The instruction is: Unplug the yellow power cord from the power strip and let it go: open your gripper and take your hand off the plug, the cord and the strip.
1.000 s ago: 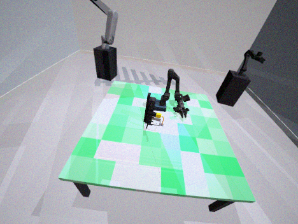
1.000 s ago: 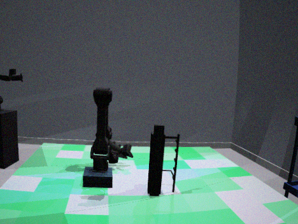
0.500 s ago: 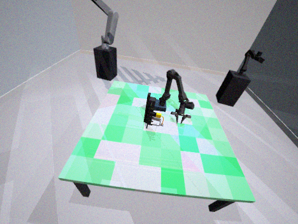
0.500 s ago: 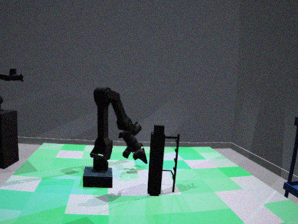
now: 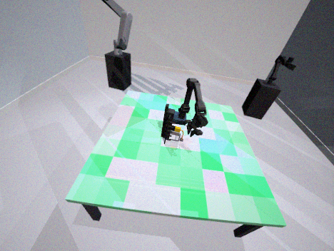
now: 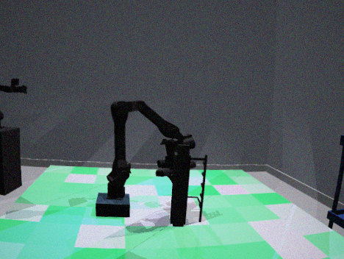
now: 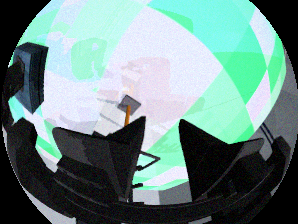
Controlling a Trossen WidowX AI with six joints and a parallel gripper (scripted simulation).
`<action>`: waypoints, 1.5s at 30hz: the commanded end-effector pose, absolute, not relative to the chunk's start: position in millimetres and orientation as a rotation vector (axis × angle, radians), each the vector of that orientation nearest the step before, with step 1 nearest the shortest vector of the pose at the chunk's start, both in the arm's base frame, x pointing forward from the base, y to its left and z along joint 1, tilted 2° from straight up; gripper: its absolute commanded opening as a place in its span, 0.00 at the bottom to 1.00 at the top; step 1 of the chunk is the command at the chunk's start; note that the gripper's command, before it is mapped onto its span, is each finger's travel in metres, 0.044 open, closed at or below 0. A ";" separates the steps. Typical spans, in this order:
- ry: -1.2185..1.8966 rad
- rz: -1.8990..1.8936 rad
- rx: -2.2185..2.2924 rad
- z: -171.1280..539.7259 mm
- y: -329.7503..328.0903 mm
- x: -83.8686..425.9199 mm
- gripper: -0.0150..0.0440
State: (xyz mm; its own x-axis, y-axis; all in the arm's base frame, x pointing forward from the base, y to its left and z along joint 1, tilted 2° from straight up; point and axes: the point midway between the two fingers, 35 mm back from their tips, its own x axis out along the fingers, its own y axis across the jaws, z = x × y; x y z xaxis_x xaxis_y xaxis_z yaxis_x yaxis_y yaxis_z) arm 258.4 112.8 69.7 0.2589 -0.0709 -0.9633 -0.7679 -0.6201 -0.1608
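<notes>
The dark power strip [image 5: 165,121] [image 6: 180,187] stands upright on the table. The yellow plug [image 5: 177,129] sits at the strip's face. Its thin orange-yellow cord [image 5: 183,134] [image 7: 127,115] bends down to a small grey block [image 7: 129,104]. My gripper [image 5: 191,133] [image 7: 162,122] is partly open, with nothing between its fingers. It hangs to the right of the plug and cord in the top view, apart from them. In the wrist view the cord shows outside the left finger, and the plug is not visible. In the exterior view the strip covers much of my gripper, and the plug is hidden.
A thin dark rack [image 6: 203,187] stands beside the strip. My arm's blue-black base [image 6: 112,204] [image 7: 31,77] is on the table [image 5: 171,171] near the strip. Two other arms stand on dark pedestals [image 5: 118,71] [image 5: 261,98] beyond the table. A blue object [image 6: 339,215] is at the far right.
</notes>
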 end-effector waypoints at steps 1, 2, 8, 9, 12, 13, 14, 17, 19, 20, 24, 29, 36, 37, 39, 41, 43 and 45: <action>1.104 1.267 -1.314 108.4 58.8 258.6 0.53; 1.126 1.254 -1.270 111.6 55.1 257.8 0.53; 1.143 1.244 -1.235 114.2 52.2 257.0 0.53; 1.143 1.244 -1.235 114.2 52.2 257.0 0.53; 1.143 1.244 -1.235 114.2 52.2 257.0 0.53; 1.143 1.244 -1.235 114.2 52.2 257.0 0.53; 1.143 1.244 -1.235 114.2 52.2 257.0 0.53; 1.143 1.244 -1.235 114.2 52.5 256.7 0.53; 1.143 1.244 -1.235 114.2 51.7 256.8 0.53; 1.143 1.244 -1.235 114.2 51.0 256.9 0.53; 1.143 1.243 -1.235 114.0 45.6 257.5 0.53; 1.144 1.243 -1.236 113.7 37.4 258.3 0.53; 1.144 1.243 -1.236 113.4 25.9 259.0 0.53; 1.144 1.242 -1.237 113.3 24.2 259.0 0.53; 1.145 1.242 -1.237 113.2 20.9 259.1 0.53; 1.145 1.242 -1.237 113.1 17.6 259.2 0.53; 1.145 1.242 -1.237 113.0 14.4 259.1 0.53; 1.145 1.242 -1.237 113.0 12.2 259.1 0.53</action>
